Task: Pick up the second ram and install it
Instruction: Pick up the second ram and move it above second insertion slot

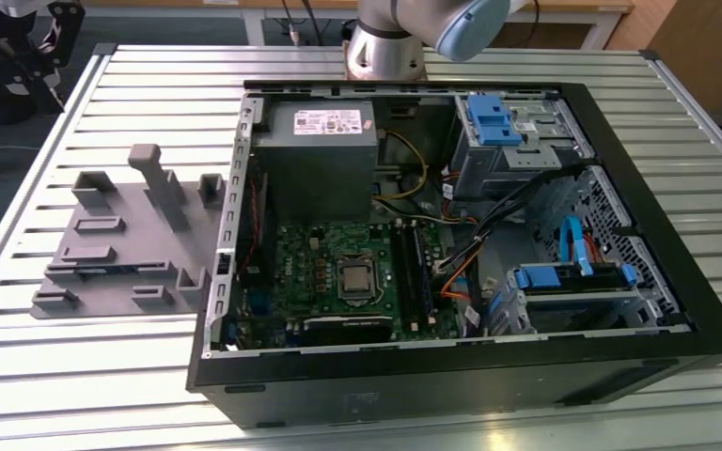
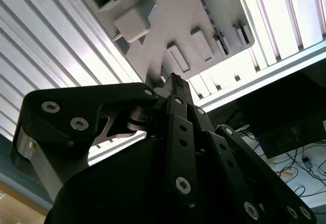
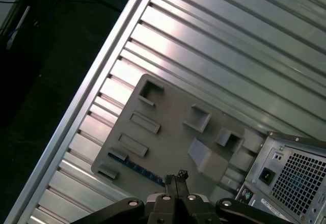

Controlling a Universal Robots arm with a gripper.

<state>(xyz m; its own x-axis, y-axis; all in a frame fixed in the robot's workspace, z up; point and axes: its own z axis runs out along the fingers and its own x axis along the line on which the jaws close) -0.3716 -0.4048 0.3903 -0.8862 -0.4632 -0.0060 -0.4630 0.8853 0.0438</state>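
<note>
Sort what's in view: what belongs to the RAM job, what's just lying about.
Job: second ram, at the edge of the grey fixture block; gripper, aimed near it; motherboard with its memory slots.
Just lying about: power supply; blue drive caddies; slatted table.

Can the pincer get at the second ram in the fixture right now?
Likely yes: second ram sits exposed at the grey fixture edge, nothing over it; pincer hangs above, jaws shut.
</note>
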